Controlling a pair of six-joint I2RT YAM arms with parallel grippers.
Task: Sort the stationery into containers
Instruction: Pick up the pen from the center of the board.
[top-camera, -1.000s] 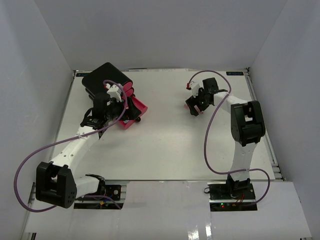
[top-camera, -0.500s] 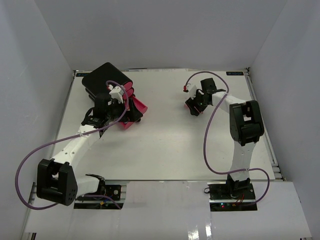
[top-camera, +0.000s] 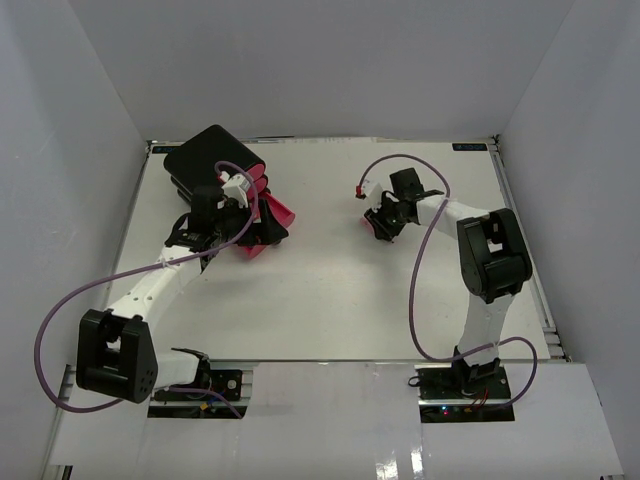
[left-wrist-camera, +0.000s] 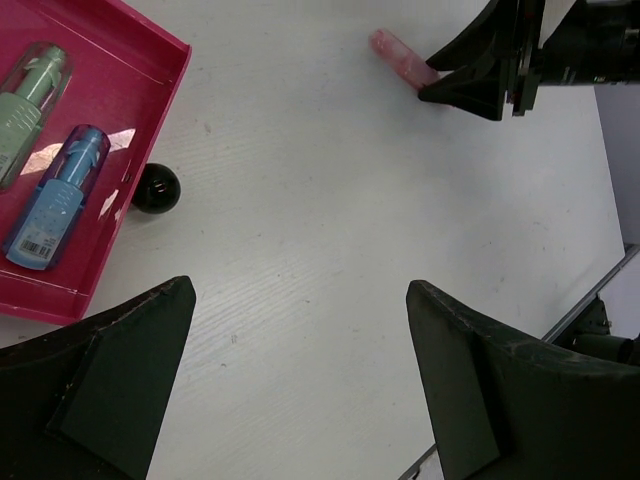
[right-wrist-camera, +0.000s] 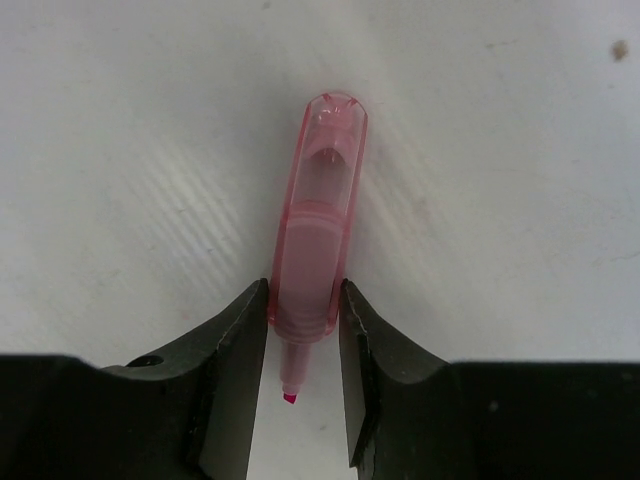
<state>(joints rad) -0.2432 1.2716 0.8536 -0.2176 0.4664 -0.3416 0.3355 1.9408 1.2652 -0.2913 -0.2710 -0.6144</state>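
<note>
The white table (top-camera: 340, 300) fills the overhead view, with the black box (top-camera: 200, 155) of drawers in its upper left corner and one pink drawer (left-wrist-camera: 150, 75) pulled open toward the centre. The left arm (top-camera: 150, 290) reaches up the left side to that drawer, and its posture has shifted only slightly over the last second. The right arm (top-camera: 490, 255) has swung its wrist leftward across the upper middle of the frame and now sits closer to the box than it did. The left gripper (left-wrist-camera: 300, 290) hangs just beside the open drawer, its jaws spread wide and empty. The right gripper (right-wrist-camera: 303, 300) is clenched on a pink highlighter (right-wrist-camera: 315, 215), one finger pressed to each side of the barrel. The rounded cap points away and the tip shows between the fingers. The highlighter seems to be at or just above the table, upper middle, still well apart from the drawer. The leftward drift suggests it is being carried toward the containers. Already in the drawer lie a green piece (left-wrist-camera: 30, 85) and a blue piece (left-wrist-camera: 58, 195), with the drawer's black knob (left-wrist-camera: 155, 188) just beside its front.
</note>
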